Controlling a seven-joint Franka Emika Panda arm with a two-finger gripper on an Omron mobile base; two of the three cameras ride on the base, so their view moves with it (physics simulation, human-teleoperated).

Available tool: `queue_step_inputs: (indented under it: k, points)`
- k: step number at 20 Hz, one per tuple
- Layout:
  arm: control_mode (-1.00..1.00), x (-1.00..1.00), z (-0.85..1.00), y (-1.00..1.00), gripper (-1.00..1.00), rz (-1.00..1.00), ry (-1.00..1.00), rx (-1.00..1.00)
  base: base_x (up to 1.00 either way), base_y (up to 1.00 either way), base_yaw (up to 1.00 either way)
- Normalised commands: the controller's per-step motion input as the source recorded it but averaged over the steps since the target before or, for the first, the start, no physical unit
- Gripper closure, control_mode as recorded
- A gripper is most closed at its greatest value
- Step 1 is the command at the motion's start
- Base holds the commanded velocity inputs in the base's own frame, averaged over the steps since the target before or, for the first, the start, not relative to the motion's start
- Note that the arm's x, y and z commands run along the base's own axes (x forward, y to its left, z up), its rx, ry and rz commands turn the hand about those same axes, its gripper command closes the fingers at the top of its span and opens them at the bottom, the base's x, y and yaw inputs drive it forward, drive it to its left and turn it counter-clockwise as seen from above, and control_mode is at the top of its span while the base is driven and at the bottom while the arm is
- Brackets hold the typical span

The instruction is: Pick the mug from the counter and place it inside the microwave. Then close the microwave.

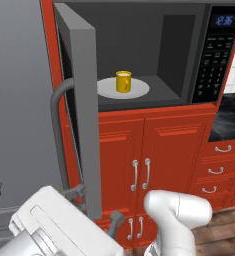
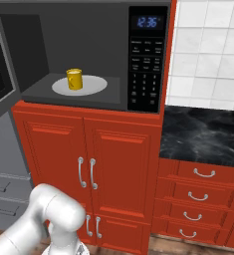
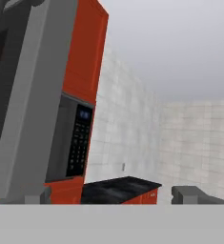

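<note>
Gripper point(image 3: 113, 194) fingers spread, holding nothing | counter point(image 2: 203, 134) black, right of frame | mug point(image 1: 123, 81) on plate point(image 1: 139, 89) inside microwave point(image 1: 189, 30) | door point(image 1: 84, 115) open, partly hiding interior

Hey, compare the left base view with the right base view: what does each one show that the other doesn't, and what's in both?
Left base view alone: the outer face of the open microwave door with its curved grey handle, and the open gripper low beside that door's bottom edge.

Right base view alone: a wide stretch of the white tiled wall and of the counter.

Both: the yellow mug standing upright on the white plate inside the microwave, the keypad panel, and the red cabinets.
</note>
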Motion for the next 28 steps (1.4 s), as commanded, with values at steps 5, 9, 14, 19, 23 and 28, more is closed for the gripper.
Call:
queue_step_inputs:
  k: [5, 9, 14, 19, 23, 28]
  points:
    - [-1.0, 0.3, -0.16, 0.49, -1.0, -0.12, 0.0, -0.02, 0.0, 0.0, 0.0]
    - [-1.0, 0.6, -0.41, 0.33, -1.0, -0.09, 0.0, -0.03, 0.0, 0.0, 0.0]
    - [-1.0, 0.3, -0.39, 0.5, -1.0, -0.08, 0.0, -0.02, 0.0, 0.0, 0.0]
    - [-1.0, 0.15, -0.2, 0.65, -1.0, -0.08, 0.0, -0.03, 0.0, 0.0, 0.0]
    - [-1.0, 0.33, -0.09, 0.4, -1.0, -0.12, 0.0, -0.05, 0.0, 0.0, 0.0]
    - [-1.0, -0.01, 0.0, -0.1, -1.0, -0.11, -0.02, 0.0, 0.0, 0.0, 0.0]
